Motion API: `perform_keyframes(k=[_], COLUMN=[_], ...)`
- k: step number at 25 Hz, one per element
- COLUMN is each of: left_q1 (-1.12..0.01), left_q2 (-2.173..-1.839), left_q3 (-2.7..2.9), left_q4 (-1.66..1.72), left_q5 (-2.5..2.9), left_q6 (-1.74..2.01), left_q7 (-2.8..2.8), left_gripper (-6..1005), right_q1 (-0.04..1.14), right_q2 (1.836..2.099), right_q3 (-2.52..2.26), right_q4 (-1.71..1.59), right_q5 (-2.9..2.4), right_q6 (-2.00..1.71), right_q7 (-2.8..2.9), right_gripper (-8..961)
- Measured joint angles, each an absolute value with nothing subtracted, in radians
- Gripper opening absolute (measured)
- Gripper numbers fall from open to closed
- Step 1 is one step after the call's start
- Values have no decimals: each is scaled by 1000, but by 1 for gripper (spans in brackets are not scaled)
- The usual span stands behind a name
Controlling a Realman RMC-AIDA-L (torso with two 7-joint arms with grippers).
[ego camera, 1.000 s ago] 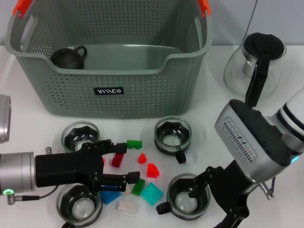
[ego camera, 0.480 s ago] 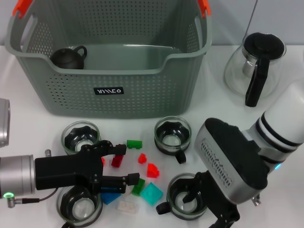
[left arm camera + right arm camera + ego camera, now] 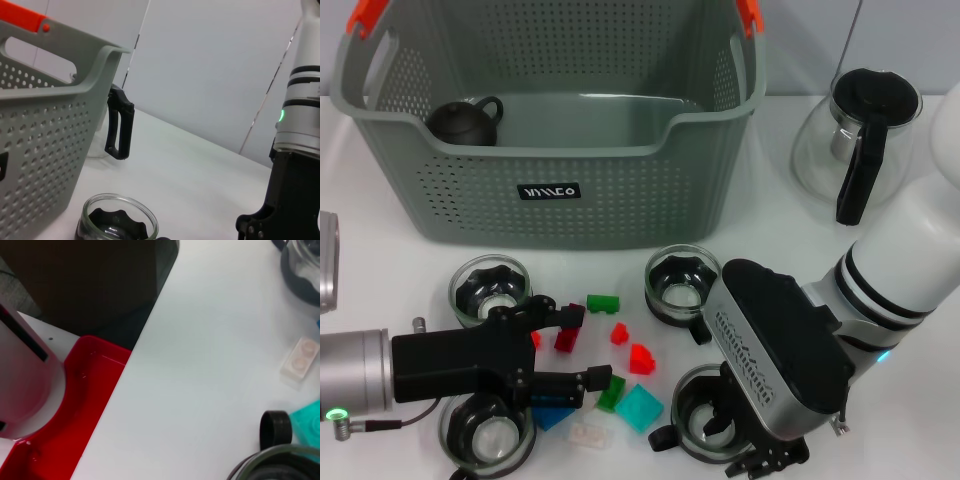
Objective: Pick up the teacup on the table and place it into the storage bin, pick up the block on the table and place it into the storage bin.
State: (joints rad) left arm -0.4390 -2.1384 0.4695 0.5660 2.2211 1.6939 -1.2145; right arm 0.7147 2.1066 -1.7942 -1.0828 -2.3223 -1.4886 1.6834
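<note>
The grey-green storage bin (image 3: 550,185) stands at the back with a dark teapot (image 3: 465,120) inside. Glass teacups sit at the left (image 3: 492,288), middle (image 3: 683,280), front left (image 3: 487,432) and front right (image 3: 715,415). Small blocks lie between them: a dark red block (image 3: 567,338), red ones, green (image 3: 603,301), teal (image 3: 639,407), blue and white (image 3: 586,434). My left gripper (image 3: 578,347) is open low over the table, one finger above the dark red block, the other nearer a green one. My right gripper (image 3: 730,435) has one finger inside the front right teacup and the other outside it, its body hiding the cup's right side.
A glass jug (image 3: 860,140) with a black handle stands at the back right. The right wrist view shows the table's front edge, with a red tray (image 3: 75,405) beyond it. In the left wrist view the bin wall (image 3: 45,150), a teacup (image 3: 117,220) and the right arm (image 3: 300,150) appear.
My right arm has swung in toward the left and turned over the front right teacup, now covering more of it. The left gripper has barely shifted above the dark red block.
</note>
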Motion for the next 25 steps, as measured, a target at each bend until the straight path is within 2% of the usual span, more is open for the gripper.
perform_keyframes(k=[6, 9, 20, 25], left_q1=[-439, -439, -438, -436], left_q2=[-2138, -2138, -2137, -2135], left_q3=[463, 462, 459, 458], left_q4=[566, 566, 566, 569], left_q5=[2220, 2220, 2220, 2220], left_q6=[1693, 1693, 1696, 1704], left_q7=[-1203, -1203, -1203, -1203], left_gripper=[934, 934, 934, 934], right_q1=[707, 711, 709, 690], right_q2=[2105, 2105, 2103, 2100], right_q3=[-1800, -1800, -1787, -1659], right_q4=[-1117, -1111, -1130, -1232], right_q5=[-2323, -2324, -2324, -2324], right_q6=[-1485, -1480, -1491, -1634], right_q7=[1714, 1732, 1765, 1789], right_gripper=[411, 202, 57, 57])
